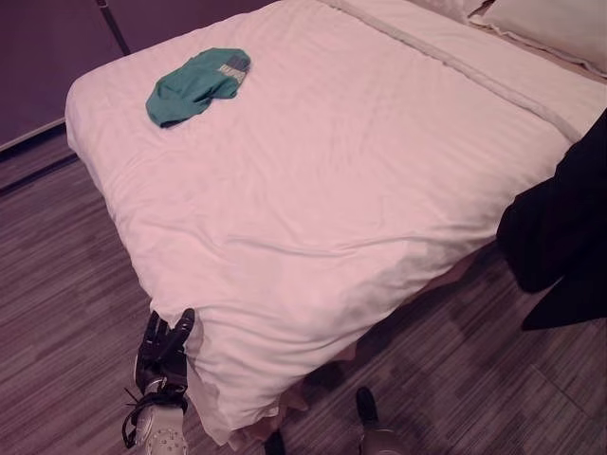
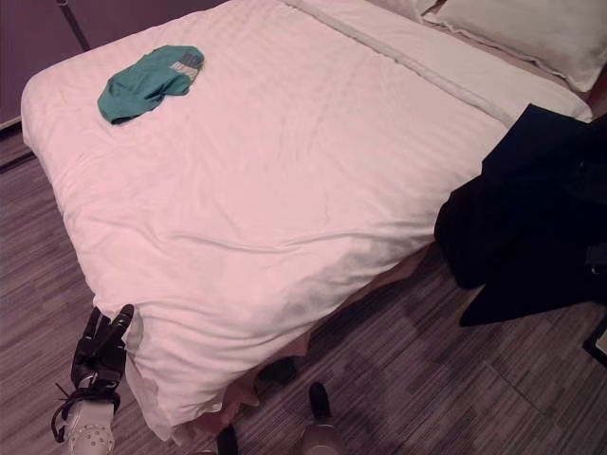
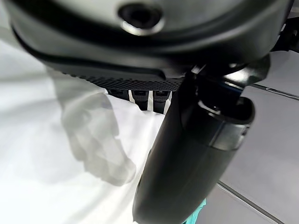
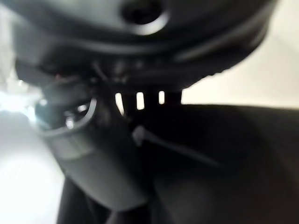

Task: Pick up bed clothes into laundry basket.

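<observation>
A teal garment point(image 1: 197, 85) lies crumpled near the far left corner of the white bed point(image 1: 360, 171). A large black garment point(image 2: 522, 218) hangs at the bed's right side, over the mattress edge and the floor. In the right wrist view, dark cloth point(image 4: 224, 163) lies right against my right hand point(image 4: 140, 46). My left hand point(image 1: 163, 346) is low at the bed's near corner, open, its straight fingers point(image 3: 142, 95) against the hanging duvet point(image 3: 42, 154).
White pillows point(image 1: 550, 24) lie at the head of the bed, far right. A folded sheet band point(image 1: 446, 57) crosses the bed below them. Grey wood floor point(image 1: 66, 313) runs along the left and near sides. A dark wall point(image 1: 47, 57) stands behind the bed.
</observation>
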Available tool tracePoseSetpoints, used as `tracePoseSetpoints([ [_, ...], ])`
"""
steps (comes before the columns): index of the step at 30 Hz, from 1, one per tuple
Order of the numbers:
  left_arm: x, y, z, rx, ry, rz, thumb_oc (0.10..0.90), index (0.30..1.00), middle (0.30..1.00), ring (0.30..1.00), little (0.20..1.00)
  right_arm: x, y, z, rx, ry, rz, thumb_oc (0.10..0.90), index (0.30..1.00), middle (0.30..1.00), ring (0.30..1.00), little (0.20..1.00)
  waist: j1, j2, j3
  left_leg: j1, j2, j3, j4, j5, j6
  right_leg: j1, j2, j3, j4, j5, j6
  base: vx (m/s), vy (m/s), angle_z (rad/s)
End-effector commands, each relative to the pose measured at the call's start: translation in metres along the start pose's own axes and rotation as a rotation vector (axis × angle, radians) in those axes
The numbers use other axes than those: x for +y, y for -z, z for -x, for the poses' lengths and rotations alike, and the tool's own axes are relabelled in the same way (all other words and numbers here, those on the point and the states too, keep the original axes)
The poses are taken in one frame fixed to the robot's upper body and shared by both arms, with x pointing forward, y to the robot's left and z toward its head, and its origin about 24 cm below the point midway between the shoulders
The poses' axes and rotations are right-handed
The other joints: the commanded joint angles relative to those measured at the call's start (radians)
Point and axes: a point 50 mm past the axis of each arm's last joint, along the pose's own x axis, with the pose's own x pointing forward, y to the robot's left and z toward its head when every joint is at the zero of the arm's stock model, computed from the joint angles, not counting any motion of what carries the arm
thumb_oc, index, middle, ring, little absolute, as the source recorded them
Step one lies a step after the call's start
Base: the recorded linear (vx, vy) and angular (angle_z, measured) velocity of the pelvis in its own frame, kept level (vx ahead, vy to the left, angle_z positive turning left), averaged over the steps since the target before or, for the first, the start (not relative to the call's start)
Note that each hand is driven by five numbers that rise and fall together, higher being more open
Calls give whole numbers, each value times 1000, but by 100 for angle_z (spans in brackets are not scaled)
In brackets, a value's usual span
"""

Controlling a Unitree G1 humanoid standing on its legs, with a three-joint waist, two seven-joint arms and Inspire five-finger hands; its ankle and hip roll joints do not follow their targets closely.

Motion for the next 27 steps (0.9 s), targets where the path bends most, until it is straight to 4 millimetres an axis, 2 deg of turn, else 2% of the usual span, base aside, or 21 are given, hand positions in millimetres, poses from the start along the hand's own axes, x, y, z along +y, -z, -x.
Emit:
tracePoseSetpoints([
  [1,-81,-18,-14,-117,367,-55,800,900,900,900,900,-26,-47,-11,-237,185,-34,400,300,300,300,300,-18,-56,-129,1,-4,-10,1,31,-22,56,51,-31,81,-110,-22,-22,0,-23],
  [7,-88,-27,-13,-173,379,-49,800,900,900,900,900,-5,-44,3,-231,153,-67,400,300,300,300,300,-17,-57,-120,28,-4,9,1,19,-13,62,58,-8,88,-107,-18,-20,4,-7],
  [13,-89,-28,-12,-182,388,-73,800,900,900,900,900,-2,-40,5,-217,147,-63,400,300,300,300,300,-5,-57,-112,41,-6,15,1,16,-8,71,58,-7,100,-115,-19,-16,8,-4],
  [18,-99,-27,-10,-177,438,-118,800,900,900,900,900,1,-46,4,-243,133,-66,400,300,300,300,300,4,-52,-108,45,0,-2,1,22,-10,73,59,-26,141,-139,-28,-22,-10,0],
  [22,-110,-27,-8,-183,492,-127,800,900,900,900,900,3,-53,2,-270,127,-70,400,300,300,300,300,12,-50,-96,43,10,-24,1,40,-20,68,66,-44,174,-155,-41,-59,-73,9],
  [23,-114,-28,-7,-187,513,-128,800,900,900,900,900,3,-55,1,-284,130,-80,400,300,300,300,300,22,-51,-88,40,19,-32,1,54,-34,76,71,-58,169,-163,-46,-66,-104,10],
  [25,-122,-31,-7,-195,558,-126,800,900,900,900,900,1,-61,0,-315,136,-81,400,300,300,300,300,34,-65,-62,0,36,-30,89,73,-65,94,58,-78,156,-165,-57,-107,-115,22],
  [26,-122,-31,-7,-196,559,-126,800,900,900,900,900,0,-61,0,-315,137,-81,400,300,300,300,300,31,-66,-61,-9,36,-34,103,67,-66,94,57,-81,155,-164,-57,-200,-84,41],
  [27,-137,-31,-4,-193,625,-89,800,900,900,900,900,-6,-69,-2,-352,161,-70,400,300,300,300,300,22,-86,-25,-79,71,39,260,75,-88,102,30,-121,165,-175,-65,-196,-29,47],
])
